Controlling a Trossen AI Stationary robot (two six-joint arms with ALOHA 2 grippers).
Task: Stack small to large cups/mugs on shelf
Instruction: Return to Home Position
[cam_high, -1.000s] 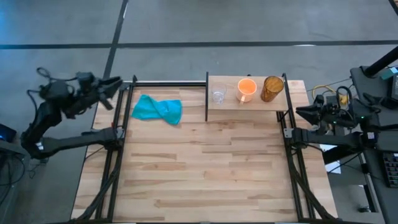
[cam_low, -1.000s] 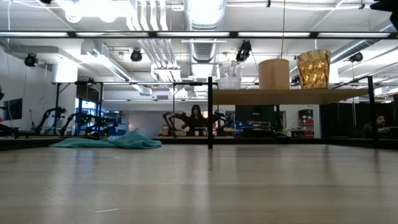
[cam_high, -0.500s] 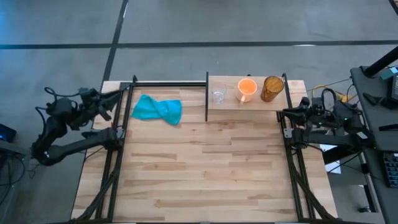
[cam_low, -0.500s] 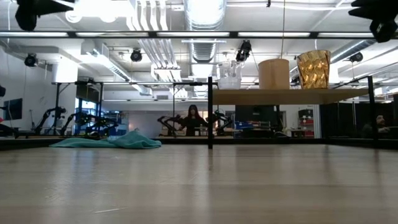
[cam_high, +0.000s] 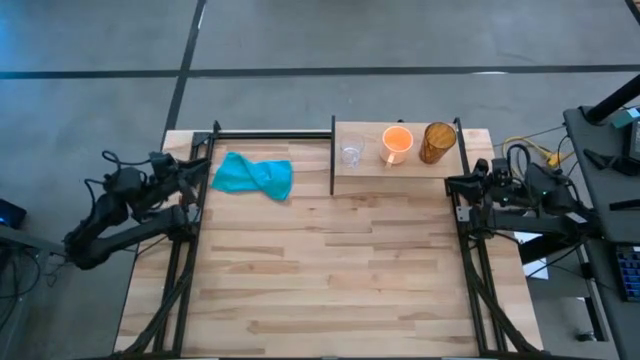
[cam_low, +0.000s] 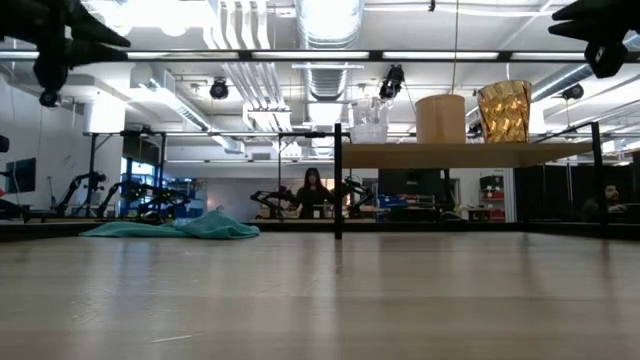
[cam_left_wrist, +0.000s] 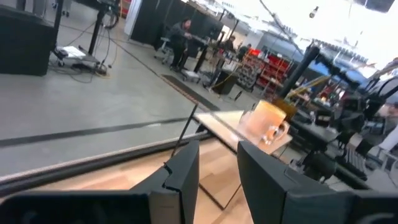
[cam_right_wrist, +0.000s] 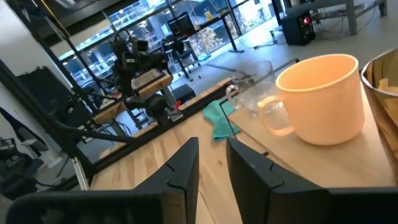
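- clear glass cup (cam_high: 351, 153), orange mug (cam_high: 397, 143) and brown cup (cam_high: 437, 142) stand upright in a row on the shelf (cam_high: 372, 165), glass at its left end, brown cup toward its right end, each apart from the next.
- shelf sits at the counter's (cam_high: 330, 270) far right corner.
- teal cloth (cam_high: 253, 175) lies crumpled near the far left corner.
- left gripper (cam_left_wrist: 217, 144) hangs at the counter's left edge beside the cloth, fingers a narrow gap apart, holding nothing.
- right gripper (cam_right_wrist: 212, 140) hangs at the right edge by the shelf, fingers slightly spread, empty.
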